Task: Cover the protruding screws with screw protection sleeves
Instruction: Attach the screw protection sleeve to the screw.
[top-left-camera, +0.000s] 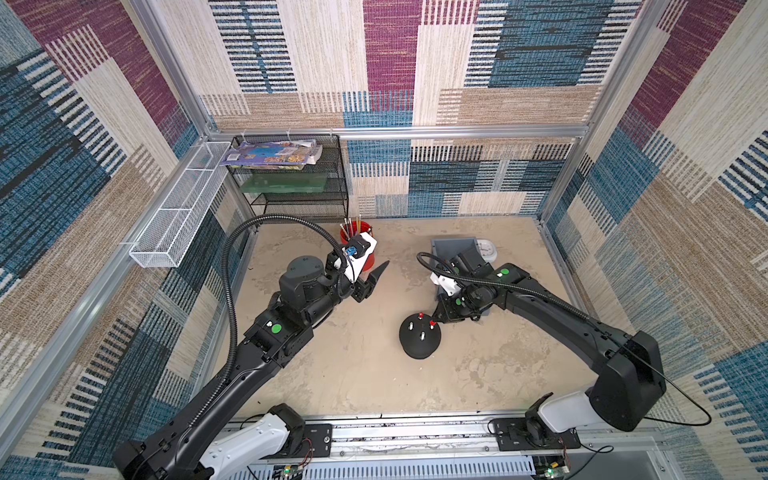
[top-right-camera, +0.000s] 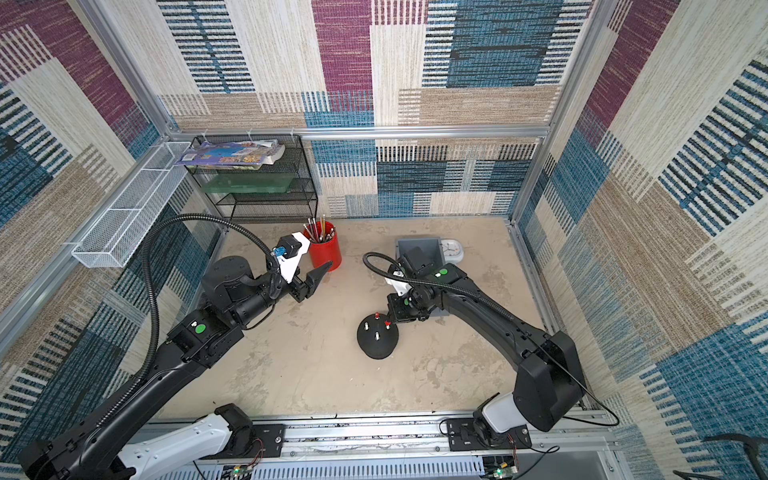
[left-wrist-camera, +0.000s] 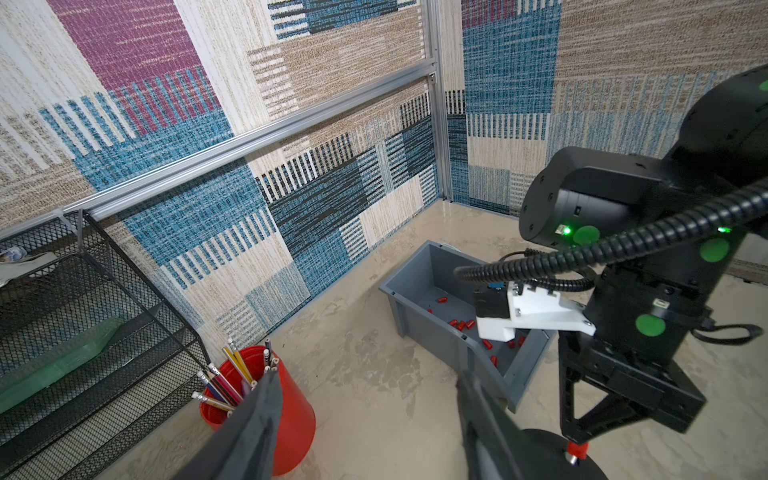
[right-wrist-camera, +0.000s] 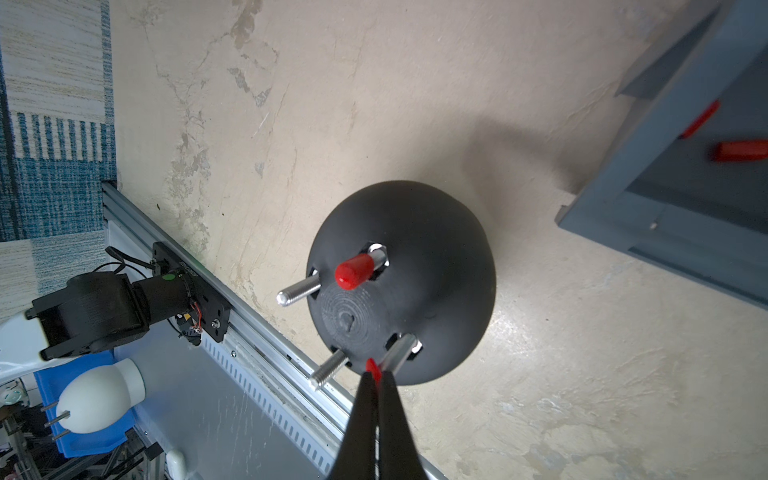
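The black dome base (top-left-camera: 419, 338) (right-wrist-camera: 436, 257) stands mid-table with the protruding screws upright on it. One screw wears a red sleeve (right-wrist-camera: 353, 270) (top-left-camera: 420, 316). Two bare screws (right-wrist-camera: 297, 291) (right-wrist-camera: 330, 370) stand clear. A third bare screw (right-wrist-camera: 401, 351) is right beside my right gripper (right-wrist-camera: 373, 374) (top-left-camera: 433, 322) (top-right-camera: 387, 323), which is shut on a small red sleeve (right-wrist-camera: 372, 368). Whether that sleeve touches the screw tip I cannot tell. More screw protection sleeves (left-wrist-camera: 459, 324) lie in the grey bin (left-wrist-camera: 399, 291) (top-left-camera: 453, 245). My left gripper (left-wrist-camera: 368, 376) (top-left-camera: 374, 280) (top-right-camera: 316, 282) hovers open and empty, left of the dome.
A red cup of pencils (top-right-camera: 326, 251) (left-wrist-camera: 291, 399) stands just behind my left gripper. A black mesh shelf (top-left-camera: 291, 178) and a white wire basket (top-left-camera: 178, 208) fill the back left. A white dial (top-left-camera: 486, 249) sits to the right of the bin.
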